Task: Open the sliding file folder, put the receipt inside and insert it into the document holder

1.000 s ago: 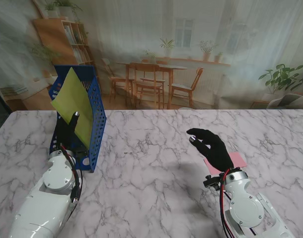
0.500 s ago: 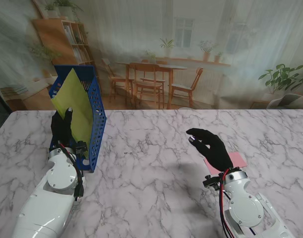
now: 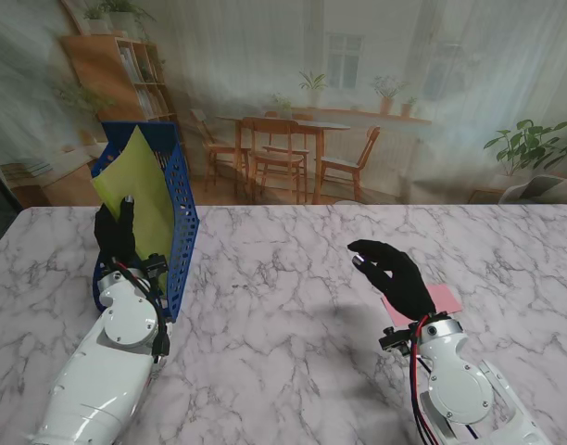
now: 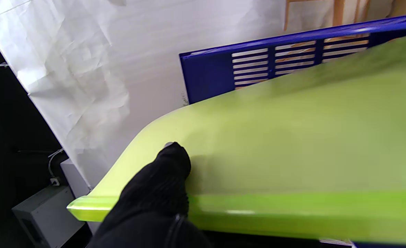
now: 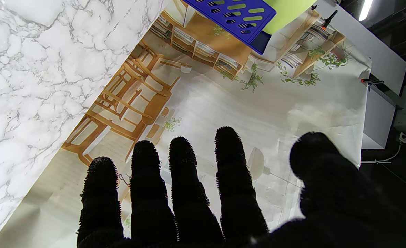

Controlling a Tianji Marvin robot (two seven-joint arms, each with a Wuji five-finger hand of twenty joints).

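Upright but leaning, the yellow-green sliding file folder [image 3: 135,195] stands inside the blue document holder [image 3: 180,243] at the far left of the marble table [image 3: 283,306], its pointed top corner rising above the holder's rim. Folder surface plain, matte lime; in the left wrist view it [image 4: 292,137] shows a rounded corner and a brighter, glossy spine strip along one long edge. Holder is a slotted blue plastic rack; its perforated right wall stands between the folder and the open table, and its slatted back wall [image 4: 275,62] shows past the folder's edge. Left hand [image 3: 115,236], black-gloved, is at the holder's near opening, one fingertip [image 4: 173,156] pressed flat to the folder's face near the rounded corner; the other fingers are hidden, so whether it grips the folder or only touches it I cannot tell. Right hand [image 3: 395,276] hovers well apart over the right half of the table, fingers [image 5: 185,172] spread and loosely curled, holding nothing. A pink sheet [image 3: 443,298] lies flat on the table, partly under that hand. Printed room backdrop [image 3: 358,102] behind the table's far edge.
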